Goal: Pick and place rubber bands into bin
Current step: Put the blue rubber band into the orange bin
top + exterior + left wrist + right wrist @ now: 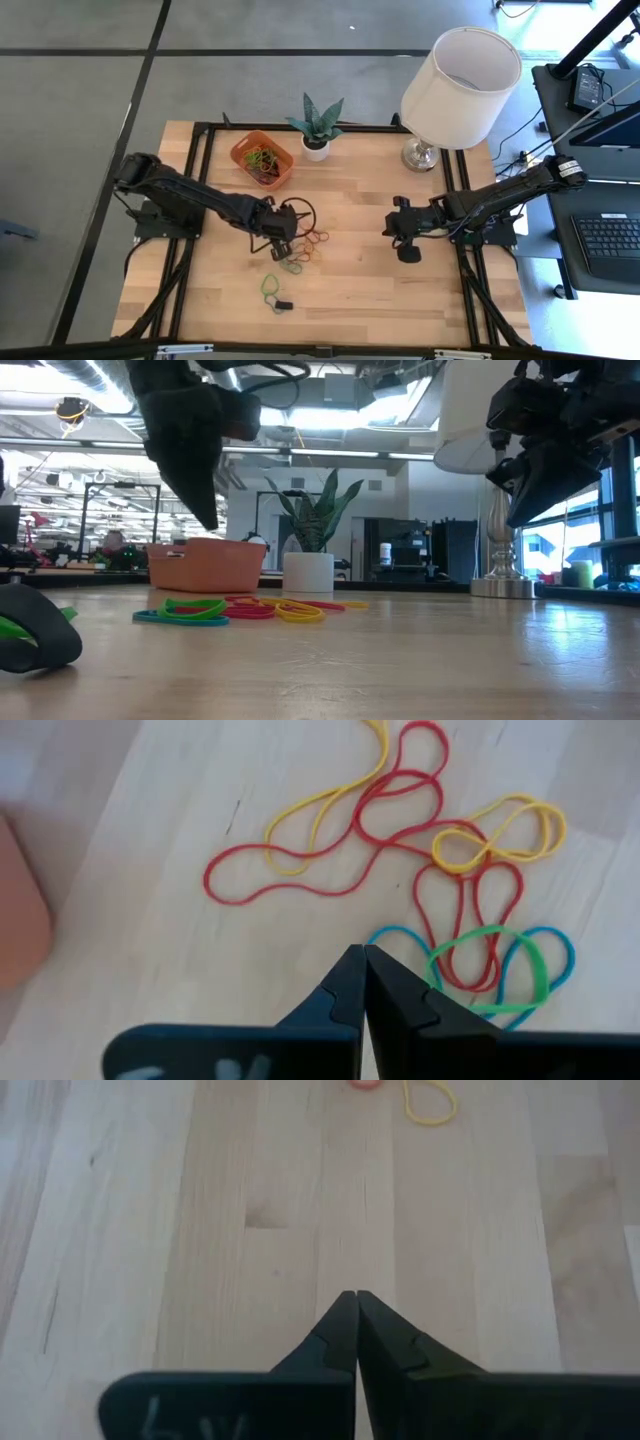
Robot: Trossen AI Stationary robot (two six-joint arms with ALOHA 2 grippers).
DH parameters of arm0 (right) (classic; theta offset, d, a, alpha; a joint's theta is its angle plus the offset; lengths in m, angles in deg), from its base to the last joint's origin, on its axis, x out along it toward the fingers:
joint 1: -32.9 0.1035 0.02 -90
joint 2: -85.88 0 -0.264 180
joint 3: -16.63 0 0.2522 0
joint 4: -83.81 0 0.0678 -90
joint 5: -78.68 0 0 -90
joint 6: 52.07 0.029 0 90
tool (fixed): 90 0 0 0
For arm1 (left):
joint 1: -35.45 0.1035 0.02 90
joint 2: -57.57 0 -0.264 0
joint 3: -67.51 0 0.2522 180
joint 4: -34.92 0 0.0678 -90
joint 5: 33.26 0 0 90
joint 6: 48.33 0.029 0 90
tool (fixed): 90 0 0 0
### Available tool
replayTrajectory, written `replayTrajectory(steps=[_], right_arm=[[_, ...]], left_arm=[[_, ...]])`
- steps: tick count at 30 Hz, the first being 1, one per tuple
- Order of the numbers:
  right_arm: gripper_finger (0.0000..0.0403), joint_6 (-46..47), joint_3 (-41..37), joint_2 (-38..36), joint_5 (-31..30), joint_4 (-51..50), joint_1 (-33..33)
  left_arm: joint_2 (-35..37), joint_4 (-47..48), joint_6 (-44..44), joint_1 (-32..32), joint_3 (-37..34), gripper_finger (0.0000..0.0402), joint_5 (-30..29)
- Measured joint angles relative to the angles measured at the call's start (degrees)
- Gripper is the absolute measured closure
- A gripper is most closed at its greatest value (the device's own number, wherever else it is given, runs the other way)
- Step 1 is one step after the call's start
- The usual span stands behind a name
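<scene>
Inside the bin (262, 158) a few rubber bands already lie; most rubber bands (440, 870) remain on the table, well short of the bin. Above them my left gripper (364, 956) is pinched together, holding nothing visible; my right gripper (355, 1302), likewise closed, waits well away.

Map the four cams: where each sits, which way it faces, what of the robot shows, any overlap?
High: overhead, straight down on the table; both arms, bin, bands.
Low: table height, level toward the room; both arms hang in from above, plant, lamp.
Left wrist: down past the shut left gripper at the bands.
Right wrist: past the shut right gripper along bare wood.
Shared: the bands show in all four.
</scene>
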Motion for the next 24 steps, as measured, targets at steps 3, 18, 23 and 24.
replayTrajectory(steps=[3, 18, 23, 24], right_arm=[[0.0396, 0.11, 0.00, 0.00, -0.01, -0.04, -0.02], [0.0396, 0.71, 0.00, 0.00, -0.12, 0.01, -0.02], [0.0395, 0.73, 0.00, 0.00, -0.13, 0.04, -0.02], [0.0395, 0.73, 0.00, 0.00, -0.13, 0.08, -0.02]], left_arm=[[-1.45, -0.52, 1.10, 0.02, 0.07, 0.0392, 0.73], [-14.94, -3.79, 0.77, 0.00, 0.33, 0.0305, 4.33], [-16.68, -3.19, -1.68, -0.47, 0.53, 0.0351, 3.27], [-16.48, -2.90, -2.09, -0.54, 0.51, 0.0374, 3.01]])
